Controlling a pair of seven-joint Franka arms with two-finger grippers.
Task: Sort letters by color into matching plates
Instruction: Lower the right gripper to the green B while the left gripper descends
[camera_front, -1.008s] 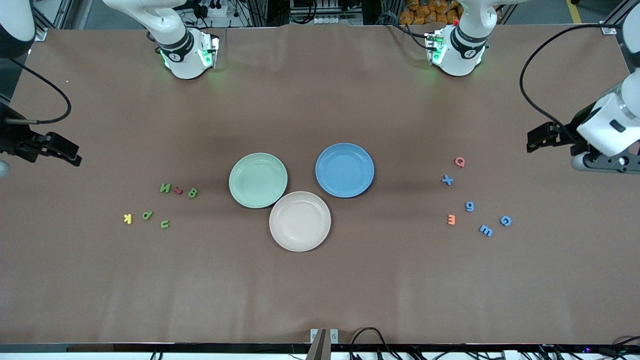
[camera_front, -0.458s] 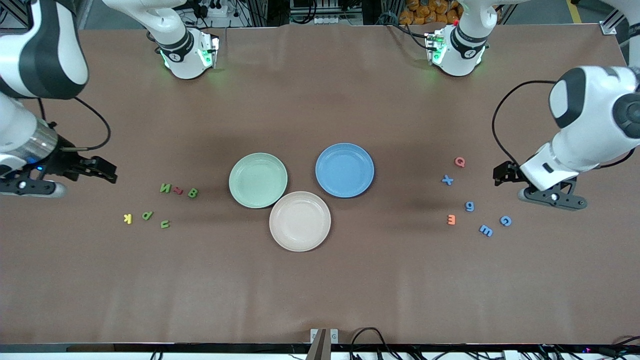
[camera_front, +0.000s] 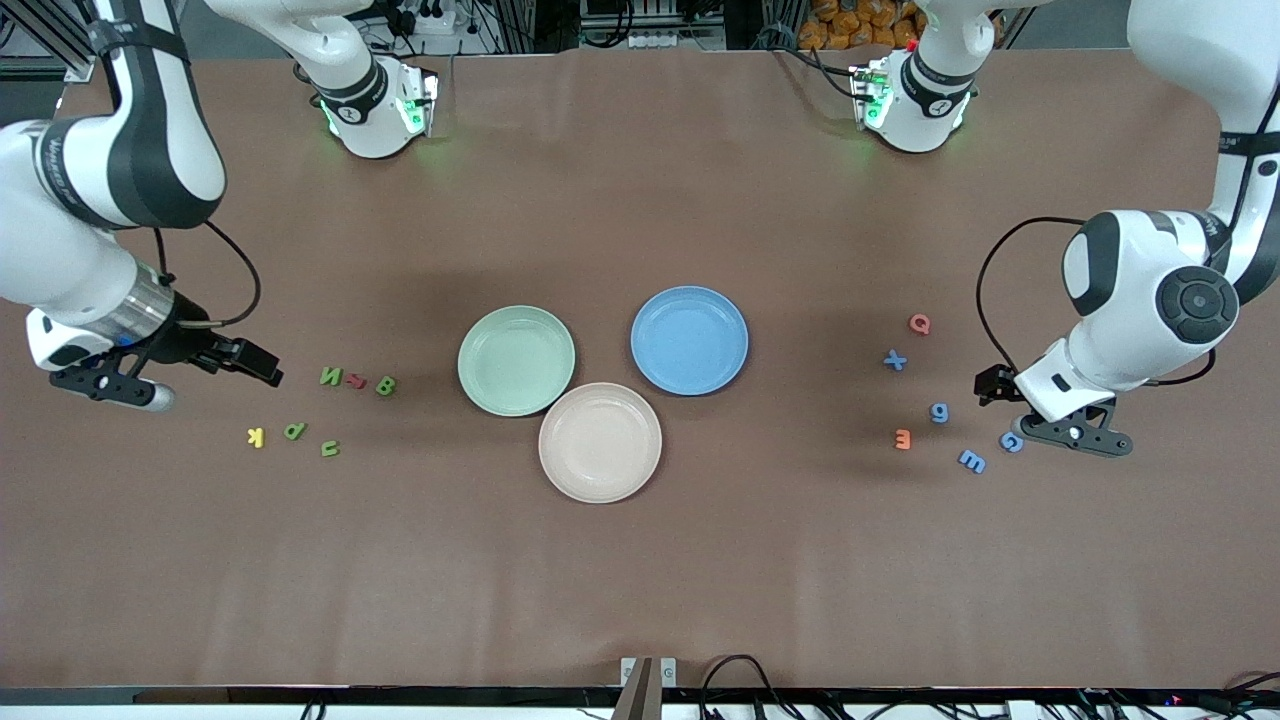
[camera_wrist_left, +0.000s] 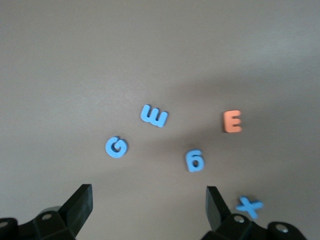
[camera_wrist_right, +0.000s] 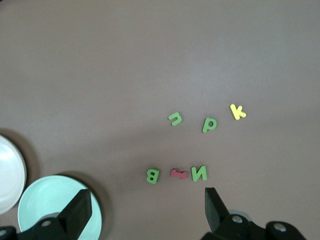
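Front view first: green plate (camera_front: 516, 360) and blue plate (camera_front: 689, 340) side by side mid-table, both bare, beige plate (camera_front: 600, 442) just nearer the camera between them, touching or nearly so. Toward the right arm's end, four green letters (camera_front: 331, 376) loose on the table: N, B (camera_front: 385, 385), P (camera_front: 293, 431) and a U (camera_front: 330, 449), with a red letter (camera_front: 356, 380) between N and B and a yellow K (camera_front: 256, 436) beside P. Toward the left arm's end, four blue letters: X (camera_front: 895, 360), 6 (camera_front: 939, 412), a W-or-E shape (camera_front: 972, 461), G (camera_front: 1011, 441), plus a red Q (camera_front: 919, 323) and an orange E (camera_front: 902, 438). Right gripper (camera_front: 262, 366) high over bare table beside the N; left gripper (camera_front: 990, 384) over the table next to the 6. Left wrist view now: fingers (camera_wrist_left: 80, 202) spread wide, nothing between them, G (camera_wrist_left: 116, 147), 6 (camera_wrist_left: 195, 160) and orange E (camera_wrist_left: 232, 121) lying ahead, X (camera_wrist_left: 249, 205) by one fingertip. Right wrist view: fingers (camera_wrist_right: 214, 202) likewise wide apart and empty, N (camera_wrist_right: 199, 173), red letter (camera_wrist_right: 178, 173) and B (camera_wrist_right: 152, 175) in a row just ahead, green plate's rim (camera_wrist_right: 60, 181) off to one side. Score so far, by the look of it: nothing sorted, all twelve letters waiting, both arms apparently lining up for a first pick.
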